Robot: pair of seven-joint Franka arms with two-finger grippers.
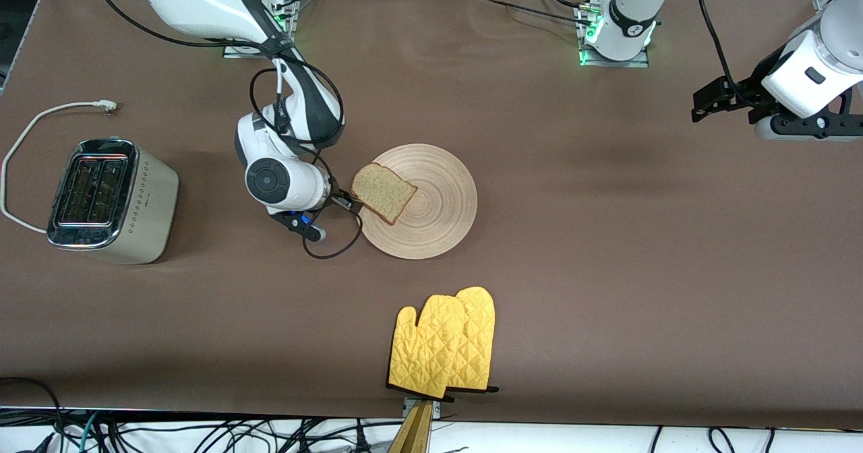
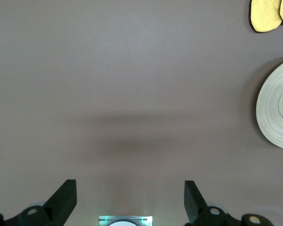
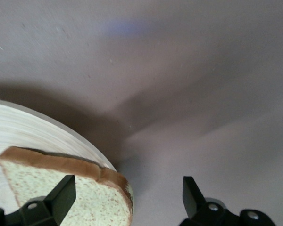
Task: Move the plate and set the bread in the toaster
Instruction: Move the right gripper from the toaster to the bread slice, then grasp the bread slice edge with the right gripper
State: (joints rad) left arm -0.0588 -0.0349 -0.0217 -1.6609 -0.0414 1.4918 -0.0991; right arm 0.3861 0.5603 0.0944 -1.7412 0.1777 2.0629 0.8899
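While the bread [image 1: 383, 193] lay on the plate [image 1: 438, 230] with one corner overhanging the rim on the side toward the toaster [image 1: 111, 200], the right gripper [image 1: 345, 201] sat low at that same edge, its fingers spread apart, one over the slice and one off to the side. It looked lined up to pinch the crust, though I couldn't quite tell whether a finger touched it. Nothing was held. The toaster stood well apart from the plate, toward the right arm's end, slots up and empty. A pair of yellow oven mitts [image 1: 445, 345] lay nearer the front camera than the plate. The left gripper [image 1: 715, 102] waited, fingers apart, high over bare table far from the plate.
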